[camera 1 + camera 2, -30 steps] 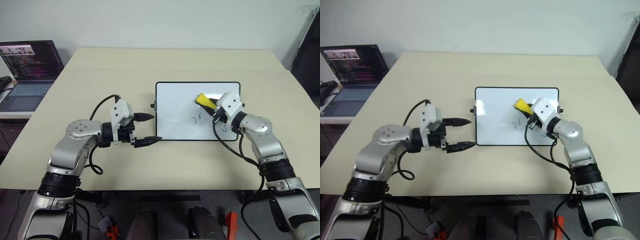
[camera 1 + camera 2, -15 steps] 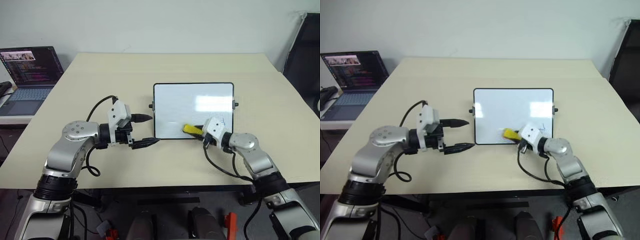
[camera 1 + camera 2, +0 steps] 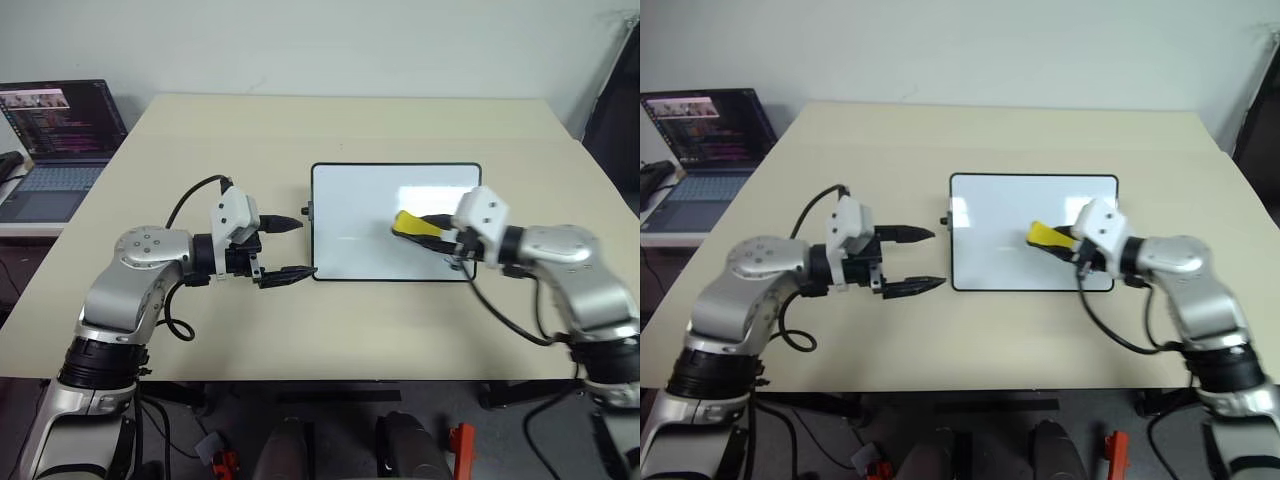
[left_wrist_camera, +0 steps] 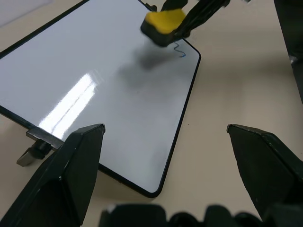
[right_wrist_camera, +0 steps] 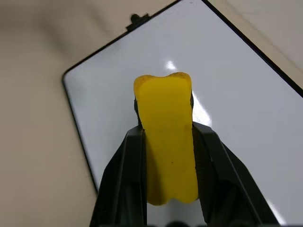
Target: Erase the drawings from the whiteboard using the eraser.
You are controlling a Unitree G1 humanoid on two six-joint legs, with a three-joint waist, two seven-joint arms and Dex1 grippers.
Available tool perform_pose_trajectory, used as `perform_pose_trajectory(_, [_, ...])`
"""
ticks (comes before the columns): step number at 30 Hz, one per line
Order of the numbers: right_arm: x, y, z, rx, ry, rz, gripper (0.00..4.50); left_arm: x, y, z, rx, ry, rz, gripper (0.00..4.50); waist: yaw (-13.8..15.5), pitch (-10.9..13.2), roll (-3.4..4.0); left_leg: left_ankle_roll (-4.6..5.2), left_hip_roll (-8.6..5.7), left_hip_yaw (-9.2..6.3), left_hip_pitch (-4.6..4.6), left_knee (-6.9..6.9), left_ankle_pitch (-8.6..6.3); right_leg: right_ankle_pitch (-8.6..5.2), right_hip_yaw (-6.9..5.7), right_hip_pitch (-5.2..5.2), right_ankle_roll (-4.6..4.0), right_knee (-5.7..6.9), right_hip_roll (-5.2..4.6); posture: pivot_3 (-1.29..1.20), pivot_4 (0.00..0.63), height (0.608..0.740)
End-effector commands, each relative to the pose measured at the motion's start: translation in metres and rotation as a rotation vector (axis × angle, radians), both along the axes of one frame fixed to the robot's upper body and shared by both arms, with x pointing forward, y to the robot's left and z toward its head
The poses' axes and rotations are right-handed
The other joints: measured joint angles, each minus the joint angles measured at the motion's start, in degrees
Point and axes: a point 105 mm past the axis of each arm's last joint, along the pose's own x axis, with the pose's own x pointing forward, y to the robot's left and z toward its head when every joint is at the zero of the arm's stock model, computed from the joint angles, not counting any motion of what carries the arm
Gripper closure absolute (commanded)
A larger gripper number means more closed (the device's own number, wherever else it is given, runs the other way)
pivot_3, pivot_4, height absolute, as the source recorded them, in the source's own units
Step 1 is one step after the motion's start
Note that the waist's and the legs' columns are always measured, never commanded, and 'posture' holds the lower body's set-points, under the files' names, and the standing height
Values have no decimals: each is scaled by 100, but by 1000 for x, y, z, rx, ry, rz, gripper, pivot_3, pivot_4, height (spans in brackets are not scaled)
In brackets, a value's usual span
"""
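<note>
While the right hand (image 3: pixel 432 226) is clamped on the eraser (image 3: pixel 413 224), the yellow block hangs just above the whiteboard (image 3: pixel 360 225), casting a blurred shadow on its glossy face. One blue scribble (image 4: pixel 179 49) shows near the board's corner, close beside the eraser. At the board's opposite edge, the left hand (image 3: pixel 290 248) hovers over the desk (image 3: pixel 250 130), its fingers spread wide apart and holding nothing.

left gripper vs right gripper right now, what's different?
The left gripper is open and holds nothing; the right gripper is shut on the yellow eraser. The left one sits beside the whiteboard, off its edge; the right one reaches over the board. Both have two black fingers.
</note>
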Motion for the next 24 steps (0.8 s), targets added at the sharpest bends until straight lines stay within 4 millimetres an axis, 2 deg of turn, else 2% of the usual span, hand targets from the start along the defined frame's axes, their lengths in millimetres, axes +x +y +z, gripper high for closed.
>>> perform_pose_trajectory(1, [-22, -39, 39, 82, -18, -65, 3540, -2, 7, 31, -29, -93, 6, 0, 9, 1, -3, 0, 0, 0, 0, 1, 0, 0, -1, 3, 0, -2, 0, 0, 150, 740])
perform_pose_trajectory(5, [-35, -83, 32, 22, 39, -178, 3540, 0, 12, 32, -12, -92, 19, 0, 21, 1, -4, 0, 2, 2, 6, 5, 0, -2, -4, 12, 1, -6, 1, 0, 150, 740])
perform_pose_trajectory(9, [-47, -110, 18, -29, 96, -239, 3540, 2, 17, 24, 26, -82, 31, 0, -3, 2, -5, 1, 2, 15, 11, 5, 0, -4, 7, 14, 3, -7, 1, 0, 150, 740])
perform_pose_trajectory(16, [-49, -118, 8, -52, 123, -257, 3540, 7, 13, 15, 44, -74, 18, 0, -30, 2, -4, 0, 6, 29, 24, 7, 0, -18, 18, 14, 28, 4, 4, 0, 150, 740])
perform_pose_trajectory(24, [-52, -116, -3, -25, 169, -247, 3540, 10, 21, 9, 57, -65, 43, 0, -8, 2, -6, 0, 4, 26, 21, 10, 0, -16, 18, 16, 26, 4, 3, 0, 150, 740])
